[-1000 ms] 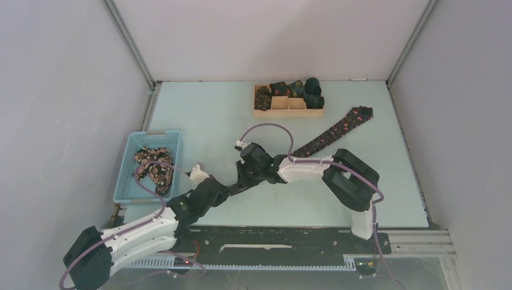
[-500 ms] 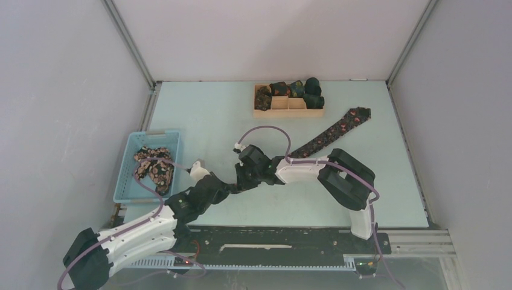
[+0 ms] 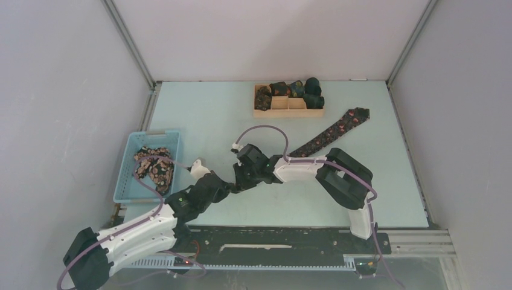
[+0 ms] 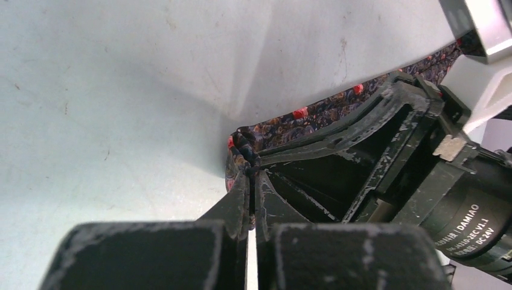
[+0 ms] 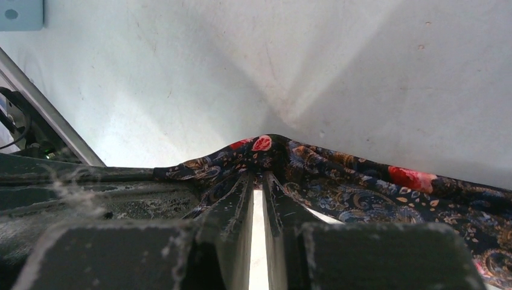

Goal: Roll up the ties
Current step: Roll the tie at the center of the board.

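Note:
A dark floral tie (image 3: 329, 132) lies slanting across the table, its wide end at the far right. Its near end is pinched by both grippers, which meet at the table's middle. My left gripper (image 3: 228, 183) is shut on the tie's narrow tip (image 4: 241, 145), as the left wrist view (image 4: 250, 172) shows. My right gripper (image 3: 241, 175) is shut on a fold of the same tie (image 5: 362, 181) right beside it, fabric bunched at its fingertips (image 5: 258, 175). More loose ties (image 3: 154, 166) lie in the basket. Rolled ties (image 3: 302, 90) sit in the tray.
A light-blue basket (image 3: 130, 175) stands at the left edge. A wooden divided tray (image 3: 288, 112) stands at the back centre. The right gripper's body (image 4: 386, 151) crowds the left wrist view. A metal rail (image 5: 42, 103) runs along the table's edge.
The right gripper has drifted a little to the left and nearer, drawing the tie with it. Its far end has slid slightly leftward.

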